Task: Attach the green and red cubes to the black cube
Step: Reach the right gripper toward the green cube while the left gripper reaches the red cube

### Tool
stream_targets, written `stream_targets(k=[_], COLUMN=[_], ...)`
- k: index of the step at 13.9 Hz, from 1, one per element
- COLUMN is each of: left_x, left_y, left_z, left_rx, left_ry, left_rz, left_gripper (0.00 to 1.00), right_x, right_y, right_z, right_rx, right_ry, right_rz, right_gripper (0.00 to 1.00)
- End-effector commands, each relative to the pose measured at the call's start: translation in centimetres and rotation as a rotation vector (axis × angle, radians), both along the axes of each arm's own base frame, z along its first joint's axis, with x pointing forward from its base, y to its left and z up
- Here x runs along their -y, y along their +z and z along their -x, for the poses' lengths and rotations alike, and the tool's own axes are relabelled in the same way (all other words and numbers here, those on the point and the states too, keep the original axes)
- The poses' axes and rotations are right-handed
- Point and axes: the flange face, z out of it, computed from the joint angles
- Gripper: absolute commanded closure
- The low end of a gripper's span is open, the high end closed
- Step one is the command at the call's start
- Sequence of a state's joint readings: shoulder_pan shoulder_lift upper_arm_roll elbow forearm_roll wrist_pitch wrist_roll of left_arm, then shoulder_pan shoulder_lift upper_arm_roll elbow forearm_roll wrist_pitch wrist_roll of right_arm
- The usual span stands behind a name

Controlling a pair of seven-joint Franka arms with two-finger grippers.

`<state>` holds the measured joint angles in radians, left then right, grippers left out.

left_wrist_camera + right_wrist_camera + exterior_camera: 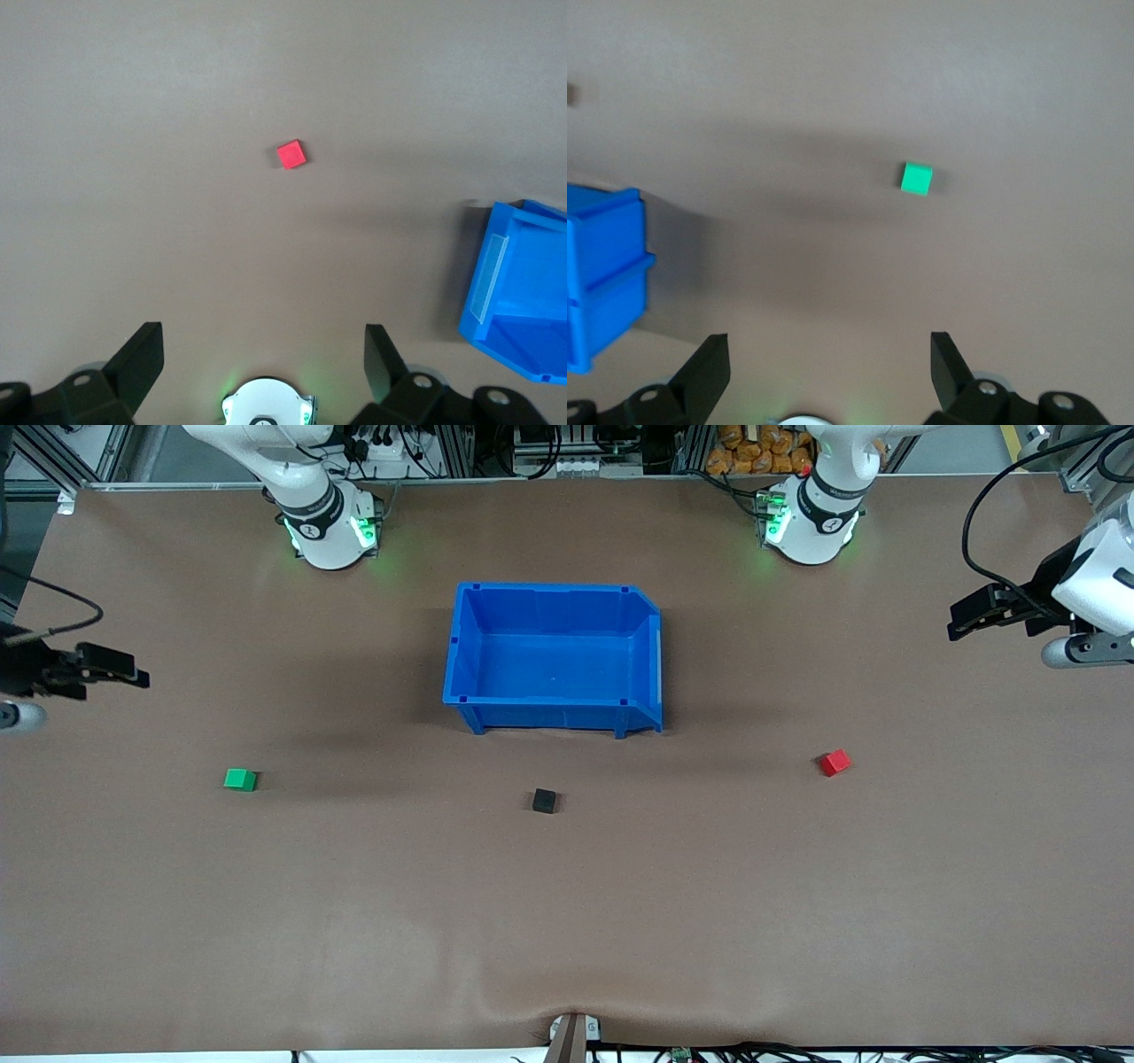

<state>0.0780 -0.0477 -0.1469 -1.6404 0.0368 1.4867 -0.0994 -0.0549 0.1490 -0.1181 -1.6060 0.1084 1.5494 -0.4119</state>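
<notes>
The black cube (pixel 544 801) sits on the brown table, nearer the front camera than the blue bin (pixel 554 657). The green cube (pixel 240 779) lies toward the right arm's end and shows in the right wrist view (pixel 917 178). The red cube (pixel 834 763) lies toward the left arm's end and shows in the left wrist view (pixel 291 154). My left gripper (pixel 961 620) (pixel 264 354) is open and empty, up over the left arm's end of the table, well apart from the red cube. My right gripper (pixel 133 673) (pixel 830 354) is open and empty, up over the right arm's end, well apart from the green cube.
The blue bin is empty and stands mid-table between the two arm bases; its corner shows in the left wrist view (pixel 518 292) and the right wrist view (pixel 602 266). A cable bracket (pixel 571 1036) sits at the table edge nearest the front camera.
</notes>
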Motion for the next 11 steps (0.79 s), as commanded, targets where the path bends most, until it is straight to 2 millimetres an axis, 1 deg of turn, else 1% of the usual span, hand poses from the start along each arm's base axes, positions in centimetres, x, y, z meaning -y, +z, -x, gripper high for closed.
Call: stream_targets(k=[1, 2, 3, 4, 5, 7, 8, 11], left_x=[0.0, -0.1, -0.2, -0.2, -0.2, -0.2, -0.3, -0.3], left_y=[-1.6, -2.7, -4.2, -5.6, -7.3, -10.5, -12.3, -17.6], left_z=[-0.1, -0.4, -0.6, -0.8, -0.8, -1.0, -1.3, -2.7], left_rx=[-0.022, -0.017, -0.016, -0.01, -0.005, 0.022, 0.028, 0.039], left_ry=[-0.007, -0.007, -0.007, -0.009, -0.01, -0.015, -0.015, -0.018], left_rz=[-0.019, -0.019, -0.018, -0.017, -0.017, -0.015, -0.012, 0.002], left_gripper=[0.0, 0.0, 0.0, 0.0, 0.0, 0.0, 0.0, 0.0], right_x=[0.0, -0.1, 0.6, 1.6, 1.8, 2.2, 3.5, 5.2], right_y=[-3.2, -4.9, -6.8, -8.4, -9.4, -11.6, -12.6, -16.5], right_z=[-2.2, -2.7, -3.2, -3.4, -3.4, -2.7, -2.2, -0.8], right_rx=[0.022, 0.02, 0.02, 0.027, 0.038, 0.035, 0.044, 0.112], right_ry=[0.162, 0.213, 0.238, 0.226, 0.23, 0.277, 0.284, 0.373], right_rz=[-0.072, -0.111, -0.134, -0.156, -0.171, -0.194, -0.217, -0.272], right_gripper=[0.0, 0.0, 0.0, 0.0, 0.0, 0.0, 0.0, 0.0])
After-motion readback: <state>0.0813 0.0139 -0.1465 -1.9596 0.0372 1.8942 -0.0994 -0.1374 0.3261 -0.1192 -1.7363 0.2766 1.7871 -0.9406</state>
